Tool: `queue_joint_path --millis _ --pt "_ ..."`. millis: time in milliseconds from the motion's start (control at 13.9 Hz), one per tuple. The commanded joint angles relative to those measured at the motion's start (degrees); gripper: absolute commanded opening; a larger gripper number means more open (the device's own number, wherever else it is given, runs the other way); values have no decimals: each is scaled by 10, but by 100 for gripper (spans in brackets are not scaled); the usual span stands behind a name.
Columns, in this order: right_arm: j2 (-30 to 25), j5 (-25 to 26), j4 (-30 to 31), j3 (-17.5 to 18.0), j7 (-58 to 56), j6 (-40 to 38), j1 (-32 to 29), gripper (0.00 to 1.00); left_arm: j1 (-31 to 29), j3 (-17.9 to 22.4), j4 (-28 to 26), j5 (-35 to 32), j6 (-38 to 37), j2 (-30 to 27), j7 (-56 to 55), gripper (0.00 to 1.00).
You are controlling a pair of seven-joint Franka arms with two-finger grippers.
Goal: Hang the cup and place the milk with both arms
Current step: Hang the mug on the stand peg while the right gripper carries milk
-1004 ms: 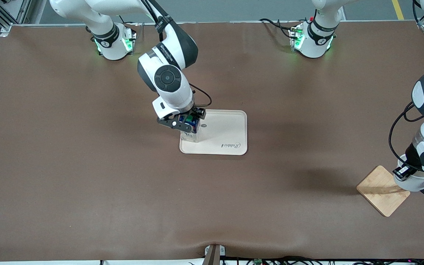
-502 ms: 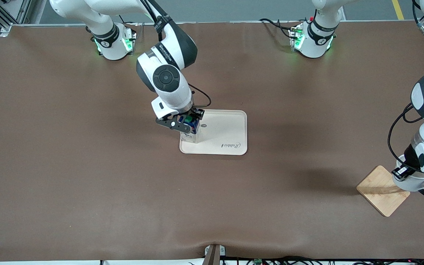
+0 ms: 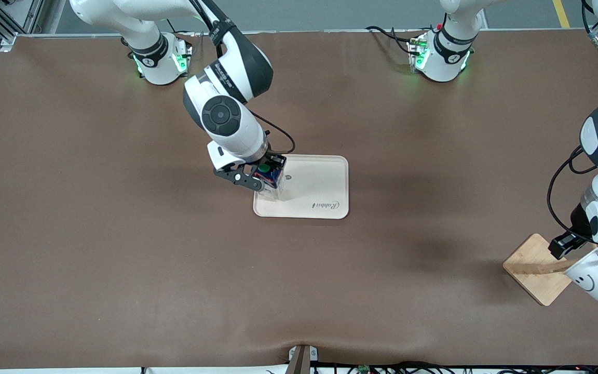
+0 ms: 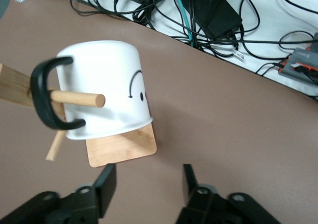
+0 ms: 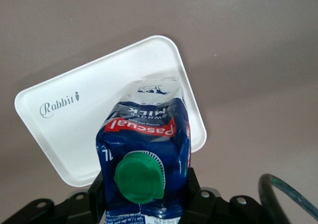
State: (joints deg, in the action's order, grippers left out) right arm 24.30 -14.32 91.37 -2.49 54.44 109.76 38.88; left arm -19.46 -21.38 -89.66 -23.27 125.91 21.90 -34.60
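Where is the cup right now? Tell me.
The cup hangs by its handle on the wooden rack's peg, at the left arm's end of the table, with the open left pincer beside it.

left gripper [image 4: 149, 184] hangs with fingers spread, right gripper [image 5: 144, 184] fingers clamped tight.

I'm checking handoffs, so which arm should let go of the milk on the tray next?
Right. The right gripper is shut on the milk at the tray edge. The left gripper is open beside the cup, hung on its peg.
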Motion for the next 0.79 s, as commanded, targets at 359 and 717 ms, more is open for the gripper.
queue_joint_path --millis 359,717 --pt "-9 -15 -99 6 -20 -167 -117 0 -5 -7 11 8 -4 -2 30 100" --pt "-28 7 -97 1 -135 -240 -237 0 -6 -9 11 8 -6 -2 30 100"
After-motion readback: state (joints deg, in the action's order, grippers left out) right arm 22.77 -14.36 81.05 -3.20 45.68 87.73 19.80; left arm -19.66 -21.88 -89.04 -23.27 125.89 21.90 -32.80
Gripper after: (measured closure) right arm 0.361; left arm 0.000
